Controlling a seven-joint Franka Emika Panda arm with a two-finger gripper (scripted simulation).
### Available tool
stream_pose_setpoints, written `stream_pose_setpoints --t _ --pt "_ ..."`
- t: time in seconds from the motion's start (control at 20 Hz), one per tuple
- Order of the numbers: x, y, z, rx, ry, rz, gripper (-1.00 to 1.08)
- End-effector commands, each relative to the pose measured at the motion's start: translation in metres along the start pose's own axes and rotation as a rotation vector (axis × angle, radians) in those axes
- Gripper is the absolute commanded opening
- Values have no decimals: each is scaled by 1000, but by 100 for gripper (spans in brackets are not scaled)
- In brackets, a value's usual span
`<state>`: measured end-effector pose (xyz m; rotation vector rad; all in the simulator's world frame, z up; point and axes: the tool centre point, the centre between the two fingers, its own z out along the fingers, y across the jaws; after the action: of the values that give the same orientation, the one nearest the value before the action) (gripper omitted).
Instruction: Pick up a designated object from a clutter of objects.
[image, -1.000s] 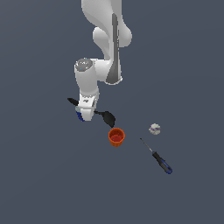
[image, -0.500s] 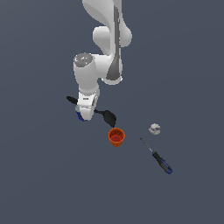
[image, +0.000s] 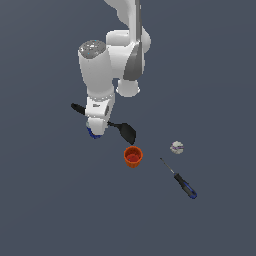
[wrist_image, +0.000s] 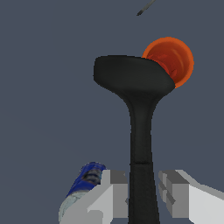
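The white, thick-jointed robot arm (image: 107, 70) reaches down from the top of the exterior view and ends over the clutter towards the exterior view's left, its wrist hiding the middle of the long, thin, all-black spatula (image: 125, 131) with a slim handle and a flat rounded blade; the handle tip shows on the exterior view's left of the wrist and the blade on its right, and the spatula is raised off the dark grey floor (image: 50, 200); in the wrist view the grey-tipped white gripper (wrist_image: 143, 190) has its two fingers (wrist_image: 114, 188) closed on either side of the spatula's handle, so the pincer holds the spatula by its handle; the small orange cup (image: 133, 156), upright with its mouth open, sits just beyond the blade, partly hidden behind it in the wrist view; the slender screwdriver with a blue-and-black handle (image: 180, 180) lies well apart towards the exterior view's right, its thin shaft pointing towards the cup; the small blue-and-white can (wrist_image: 83, 186) lies just beside the gripper's fingers; the small whitish ball (image: 176, 147) sits near the screwdriver's tip.
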<state>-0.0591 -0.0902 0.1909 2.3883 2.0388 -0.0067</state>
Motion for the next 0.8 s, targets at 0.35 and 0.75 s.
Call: stream_pose_setpoints --t 0.35,0.75 --pt "23 43 -84 -1 1 -1 -100" --pt "40 76 -142 -2 3 -2 -100"
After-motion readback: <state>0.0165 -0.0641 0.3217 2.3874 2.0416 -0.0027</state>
